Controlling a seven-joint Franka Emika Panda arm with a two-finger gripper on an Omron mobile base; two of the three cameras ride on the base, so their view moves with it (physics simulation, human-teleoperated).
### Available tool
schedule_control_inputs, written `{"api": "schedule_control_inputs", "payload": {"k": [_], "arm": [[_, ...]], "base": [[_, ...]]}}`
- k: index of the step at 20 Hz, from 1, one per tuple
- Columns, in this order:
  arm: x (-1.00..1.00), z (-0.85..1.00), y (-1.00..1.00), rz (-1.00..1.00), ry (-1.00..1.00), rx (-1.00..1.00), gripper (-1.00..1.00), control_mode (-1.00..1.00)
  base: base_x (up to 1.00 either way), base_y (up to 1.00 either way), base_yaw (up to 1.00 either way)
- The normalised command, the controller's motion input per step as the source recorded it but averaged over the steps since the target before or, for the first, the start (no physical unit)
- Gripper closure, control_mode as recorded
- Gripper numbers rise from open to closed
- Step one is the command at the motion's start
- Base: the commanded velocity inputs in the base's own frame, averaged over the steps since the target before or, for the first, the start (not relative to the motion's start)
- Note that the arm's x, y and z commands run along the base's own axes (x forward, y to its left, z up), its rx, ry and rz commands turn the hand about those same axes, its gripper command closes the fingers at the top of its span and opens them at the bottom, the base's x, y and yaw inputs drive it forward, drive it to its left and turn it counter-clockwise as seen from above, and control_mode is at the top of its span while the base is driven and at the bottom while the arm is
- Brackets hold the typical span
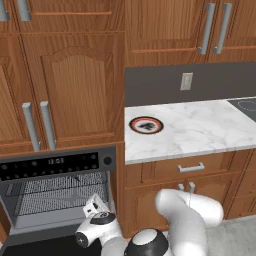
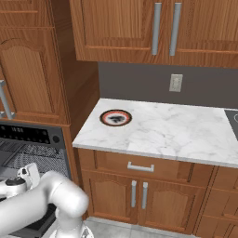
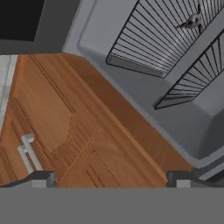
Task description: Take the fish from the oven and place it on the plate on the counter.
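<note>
Fish (image 3: 192, 20): on oven (image 1: 55, 192) wire rack, 1 o'clock in hand view, awaiting pickup; fingers (image 3: 41, 178): spread wide, empty, ready to reach; plate (image 1: 146, 125): on tabletop (image 1: 200, 127), bare.

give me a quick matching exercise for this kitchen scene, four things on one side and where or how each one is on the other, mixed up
Things:
1. fish
2. plate
3. end effector
4. oven

Places or states:
A. on the white marble counter, near its left end
B. door down, cavity showing
C. lying on a wire rack
D. open, holding nothing

Pairs: 1-C, 2-A, 3-D, 4-B
</note>
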Motion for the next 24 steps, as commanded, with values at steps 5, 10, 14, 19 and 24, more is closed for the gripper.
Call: {"api": "schedule_control_inputs", "payload": {"k": [5, 10, 14, 19, 24], "arm": [[0.59, -0.12, 0.28, 0.11, 0.00, -0.01, -1.00, -1.00], [0.69, -0.05, 0.17, 0.11, 0.02, 0.00, -1.00, -1.00], [0.29, -0.43, 0.23, 0.11, 0.12, 0.00, -1.00, -1.00], [-0.01, -0.69, 0.37, 0.11, 0.15, 0.00, -1.00, -1.00], [0.00, -0.30, 0.28, 0.10, 0.09, 0.00, -1.00, -1.00]], "base": [[0.00, 0.00, 0.00], [0.00, 0.00, 0.00], [0.00, 0.00, 0.00], [0.00, 0.00, 0.00], [0.00, 0.00, 0.00]]}}
